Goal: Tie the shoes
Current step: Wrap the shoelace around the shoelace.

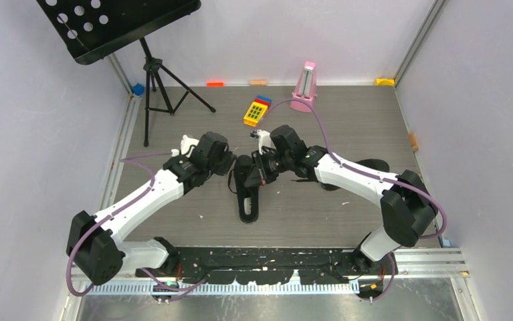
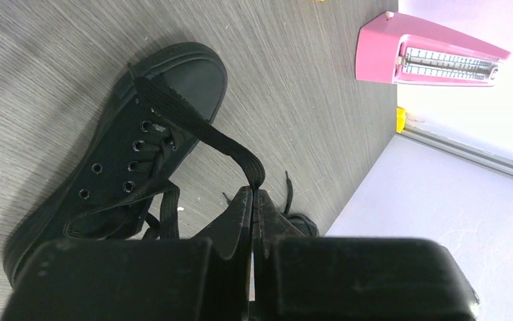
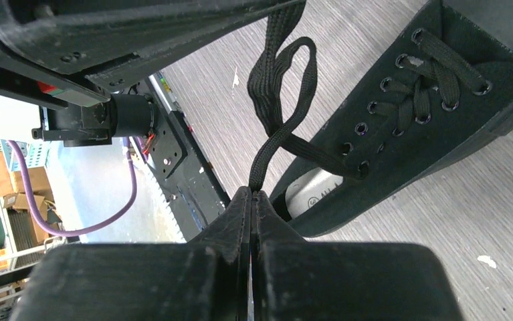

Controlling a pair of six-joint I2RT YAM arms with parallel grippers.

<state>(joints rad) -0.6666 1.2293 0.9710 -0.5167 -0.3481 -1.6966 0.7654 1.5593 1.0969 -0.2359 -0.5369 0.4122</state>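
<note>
Shoe (image 1: 249, 200): lies mid-tabletop (image 1: 347, 134), between both arms.
Left hand (image 2: 253, 195): clamped tight on first lace (image 2: 200, 130), hanging slack.
Right hand (image 3: 251, 194): pinches second lace (image 3: 300, 144).
Purpose: ends likely held apart, ready for crossing into a knot.

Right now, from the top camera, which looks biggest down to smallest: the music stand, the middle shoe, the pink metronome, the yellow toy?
1. music stand
2. shoe, though partly covered
3. pink metronome
4. yellow toy, only slightly smaller
</note>
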